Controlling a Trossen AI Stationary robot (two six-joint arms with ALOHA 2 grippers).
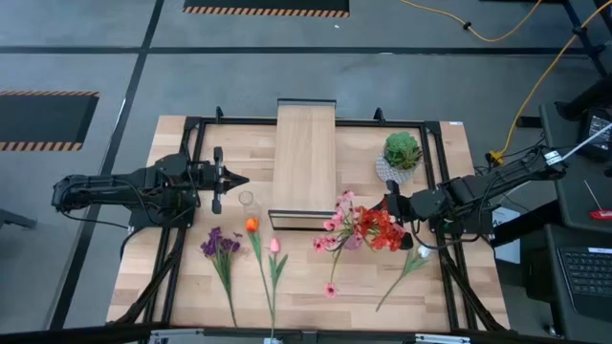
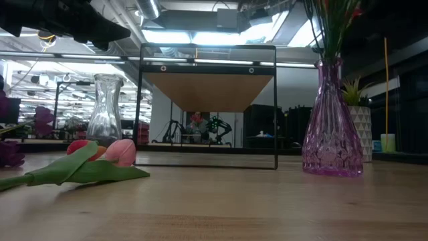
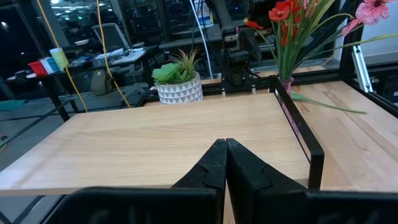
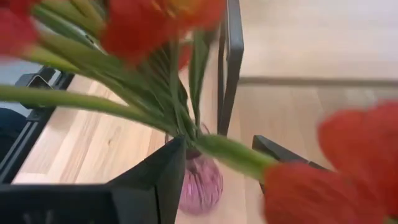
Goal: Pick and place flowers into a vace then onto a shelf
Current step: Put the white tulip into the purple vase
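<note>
- Wooden desk carries the shelf at its middle.
- Left tool hangs beside the shelf's left side, clenched on nothing, close to a clear glass vase.
- Right tool stands at the shelf's right front corner, fingers spread among the flower stems above the purple vase; whether they touch a stem cannot be told.
- Red flowers and pink blossoms sit in that vase.
- Purple cluster, orange tulip and pink tulip lie in front of the shelf.
- Potted plant sits right of the shelf.

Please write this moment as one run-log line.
left gripper: shut, beside shelf | right gripper: part open among flowers above pink vase | red flowers: in vase
</note>
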